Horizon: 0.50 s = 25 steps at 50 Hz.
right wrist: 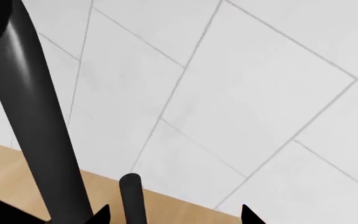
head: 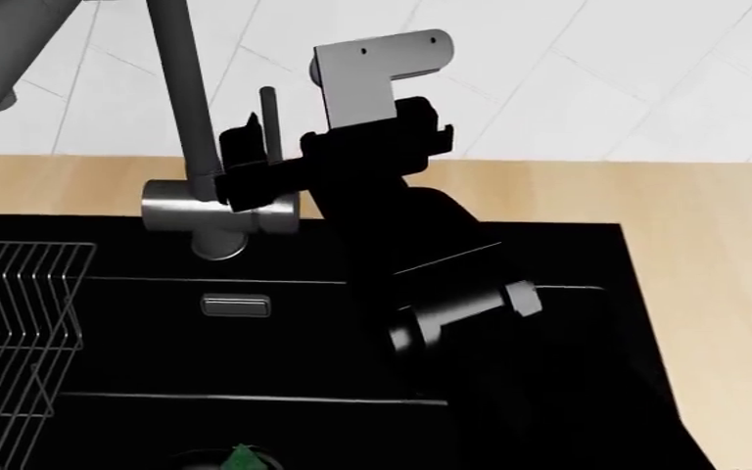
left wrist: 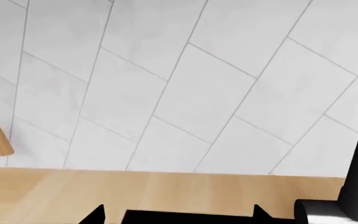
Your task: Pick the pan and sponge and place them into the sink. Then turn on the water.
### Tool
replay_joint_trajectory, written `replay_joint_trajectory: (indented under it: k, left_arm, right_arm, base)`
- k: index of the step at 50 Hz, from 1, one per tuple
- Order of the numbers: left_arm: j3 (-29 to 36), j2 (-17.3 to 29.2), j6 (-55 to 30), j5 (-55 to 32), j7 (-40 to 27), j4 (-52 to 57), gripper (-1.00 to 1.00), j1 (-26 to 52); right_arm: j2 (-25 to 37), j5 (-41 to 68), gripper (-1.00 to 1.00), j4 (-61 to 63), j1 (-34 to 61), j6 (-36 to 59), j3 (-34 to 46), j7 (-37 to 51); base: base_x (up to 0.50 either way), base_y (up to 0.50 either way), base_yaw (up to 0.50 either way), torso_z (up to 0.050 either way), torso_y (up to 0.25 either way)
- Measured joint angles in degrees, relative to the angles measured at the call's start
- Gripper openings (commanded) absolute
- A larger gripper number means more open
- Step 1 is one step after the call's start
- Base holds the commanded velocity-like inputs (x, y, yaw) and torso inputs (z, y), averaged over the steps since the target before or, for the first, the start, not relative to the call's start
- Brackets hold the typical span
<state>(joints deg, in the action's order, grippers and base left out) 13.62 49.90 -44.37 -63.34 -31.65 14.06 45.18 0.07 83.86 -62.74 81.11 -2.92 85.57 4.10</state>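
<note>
One sink (head: 572, 323), one tap (head: 180, 108), one wire rack (head: 11, 323), one sponge (head: 239, 457) corner, one pan rim visible. Right end effector (head: 256, 162) at the tap lever (right wrist: 131, 196), fingers apart; left end effector (left wrist: 179, 215) fingers apart, empty.

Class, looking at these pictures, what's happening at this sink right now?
The robot's right gripper is up at the tall dark-grey tap, its fingertips apart around the tap's thin dark lever rod. No water shows running. A green corner of the small sponge peeks up inside the large matte-black sink; the pan's dark rim is just in view. The left gripper is open over the sink's back edge.
</note>
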Motion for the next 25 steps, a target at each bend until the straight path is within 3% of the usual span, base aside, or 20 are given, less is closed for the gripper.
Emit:
replay_joint_trajectory:
  k: [25]
  left_arm:
    - [-2.54, 3.02, -1.14, -2.33, -2.71, 4.28, 1.00, 0.69]
  right_arm:
    - [-0.04, 3.42, 1.00, 0.82, 2.27, -0.17, 3.21, 0.78]
  base:
    - [0.00, 0.00, 0.00, 0.012, -0.047]
